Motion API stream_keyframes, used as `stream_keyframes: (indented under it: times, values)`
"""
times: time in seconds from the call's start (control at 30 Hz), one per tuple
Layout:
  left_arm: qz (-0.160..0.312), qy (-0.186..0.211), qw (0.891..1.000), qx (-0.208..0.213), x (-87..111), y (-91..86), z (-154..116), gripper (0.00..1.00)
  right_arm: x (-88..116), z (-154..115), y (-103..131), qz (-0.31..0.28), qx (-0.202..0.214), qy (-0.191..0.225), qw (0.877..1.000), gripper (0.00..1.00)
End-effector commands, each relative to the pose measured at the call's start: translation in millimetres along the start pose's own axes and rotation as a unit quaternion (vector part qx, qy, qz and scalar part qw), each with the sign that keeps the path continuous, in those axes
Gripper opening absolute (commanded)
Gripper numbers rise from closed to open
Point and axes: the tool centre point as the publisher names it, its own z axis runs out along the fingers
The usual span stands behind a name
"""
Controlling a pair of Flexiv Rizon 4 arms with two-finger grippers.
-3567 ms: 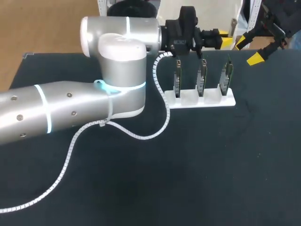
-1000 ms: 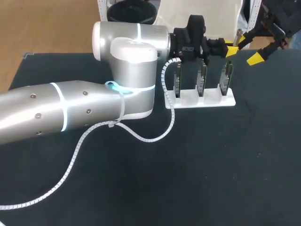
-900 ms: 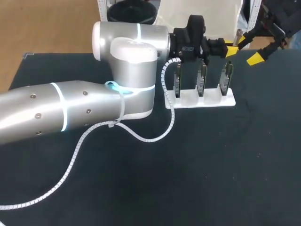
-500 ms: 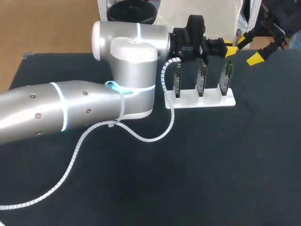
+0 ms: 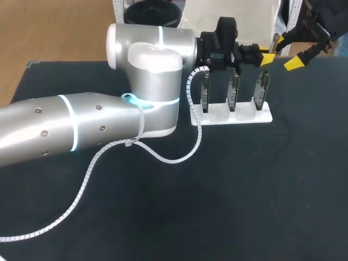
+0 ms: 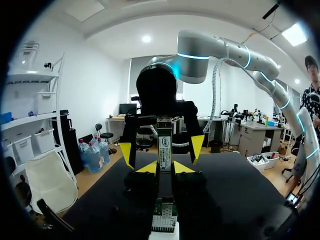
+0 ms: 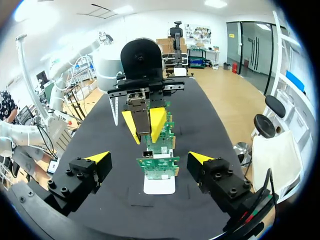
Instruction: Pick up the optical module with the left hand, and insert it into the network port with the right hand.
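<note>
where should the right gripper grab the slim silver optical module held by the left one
Probably its free end, jutting past the left gripper's yellow tips: the slim silver optical module is clamped lower down. Come head-on from opposite, where the open right gripper faces it.

Head view: my right gripper (image 5: 285, 53) cut off by the picture's edge. Left wrist view: lower end of optical module (image 6: 164, 142) hidden between fingers of my left gripper (image 6: 165, 167)
</note>
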Motion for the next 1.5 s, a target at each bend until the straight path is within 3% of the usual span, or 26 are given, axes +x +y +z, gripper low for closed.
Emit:
stream_keyframes:
  times: [0.03, 0.53, 0.87, 1.5]
  values:
    - [0.000, 0.001, 1.000, -0.001, -0.3, 0.0, 0.4, 0.00, -3.5, -11.9, -2.1, -0.002, 0.003, -0.015, 1.000, 1.00]
    - [0.000, 0.001, 1.000, -0.001, -0.3, 0.0, 0.4, 0.00, -33.0, -31.4, -4.7, -0.032, -0.015, -0.047, 0.998, 1.00]
    - [0.000, 0.001, 1.000, -0.001, -0.3, 0.0, 0.4, 0.00, -50.3, -22.5, 1.9, -0.045, -0.013, -0.041, 0.998, 1.00]
    - [0.000, 0.001, 1.000, -0.001, -0.3, 0.0, 0.4, 0.00, -61.6, -6.3, 11.0, -0.037, -0.007, -0.035, 0.999, 1.00]
